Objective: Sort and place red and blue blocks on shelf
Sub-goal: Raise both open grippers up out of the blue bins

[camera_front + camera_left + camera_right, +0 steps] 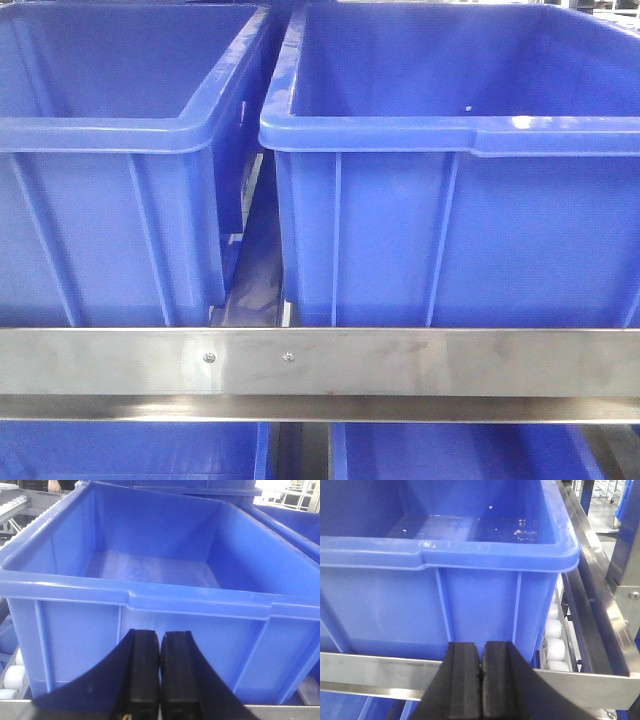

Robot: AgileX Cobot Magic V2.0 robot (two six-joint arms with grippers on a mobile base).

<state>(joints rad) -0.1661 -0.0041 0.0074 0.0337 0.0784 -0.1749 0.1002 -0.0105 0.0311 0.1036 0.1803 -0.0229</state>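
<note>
Two blue bins on the shelf, both end effectors pressed closed and empty.

Front view: two big blue bins sit side by side behind the shelf's brushed front rail, which bears two small screws; more blue bins show below the rail. Left wrist view: the left end effector has its black fingers together, holding nothing, just before a bin with a bare floor. Right wrist view: the right end effector is likewise closed over the rail; white rollers run along the shelf's right edge. No red or blue block appears in any view.
</note>
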